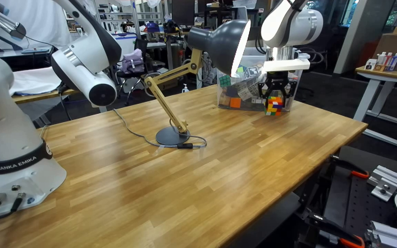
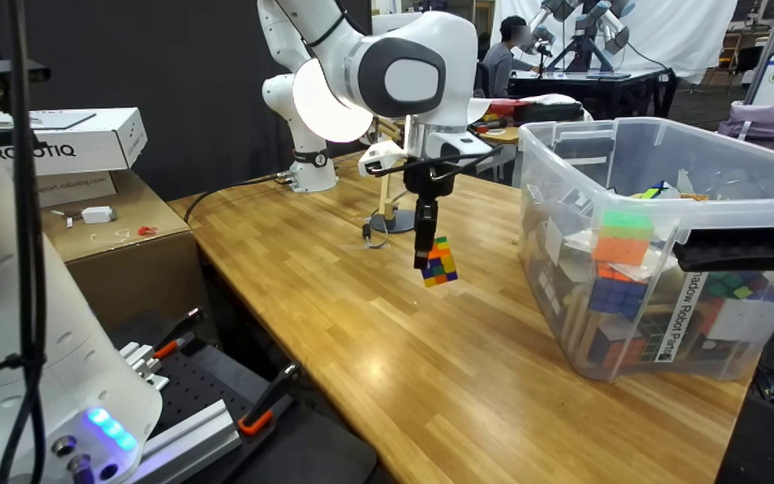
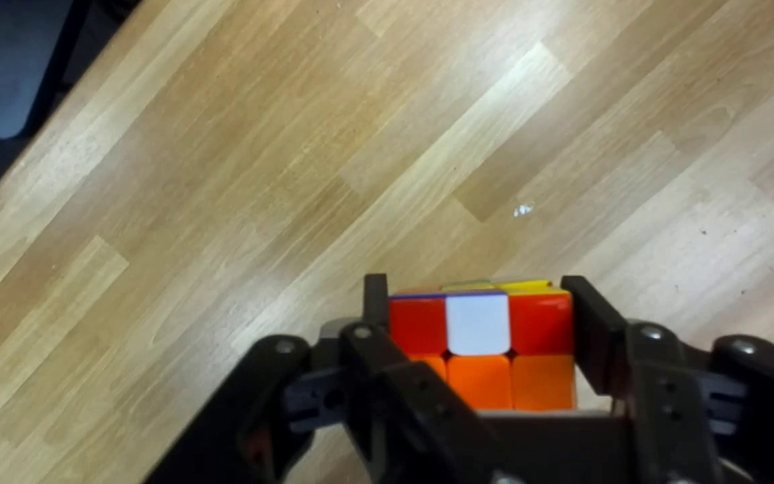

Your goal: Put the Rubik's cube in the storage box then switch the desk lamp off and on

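Up above the desk [image 2: 353, 323], the claw [image 3: 475, 299] pinches the cube [image 2: 441, 265], a bit tipped, with red, white, orange, yellow, blue and green squares all mixed up. It hangs outside the box [image 2: 716, 210].

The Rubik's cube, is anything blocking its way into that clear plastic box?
Yes, the side wall of the storage box. In an exterior view, the Rubik's cube is held beside it, seemingly lower than the rim, so lifting probably comes first. The top is open; nothing else visible stands between.
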Motion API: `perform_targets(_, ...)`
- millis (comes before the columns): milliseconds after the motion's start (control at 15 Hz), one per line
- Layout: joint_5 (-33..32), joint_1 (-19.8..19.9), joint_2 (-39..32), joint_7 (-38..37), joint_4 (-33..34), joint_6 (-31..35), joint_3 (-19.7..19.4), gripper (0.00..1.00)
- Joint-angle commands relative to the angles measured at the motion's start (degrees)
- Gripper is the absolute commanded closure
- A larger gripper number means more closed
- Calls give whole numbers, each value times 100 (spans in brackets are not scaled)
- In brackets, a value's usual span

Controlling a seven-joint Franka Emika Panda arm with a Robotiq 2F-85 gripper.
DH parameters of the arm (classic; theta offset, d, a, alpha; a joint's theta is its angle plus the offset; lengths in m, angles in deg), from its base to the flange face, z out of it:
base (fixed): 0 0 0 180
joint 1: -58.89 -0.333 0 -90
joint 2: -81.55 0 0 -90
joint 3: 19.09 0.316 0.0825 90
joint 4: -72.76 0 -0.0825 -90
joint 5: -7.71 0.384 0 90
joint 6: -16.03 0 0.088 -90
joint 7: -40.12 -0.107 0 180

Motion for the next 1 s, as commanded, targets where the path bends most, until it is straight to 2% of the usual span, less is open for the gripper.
perform_targets(0, -541, -96, 529, -444, -323, 536, -171, 61)
perform_targets(467, -1016, 35, 1352, -932, -557, 1022, 2, 61)
perform_targets(933, -815, 143, 1705, -904, -854, 1108, 173, 61)
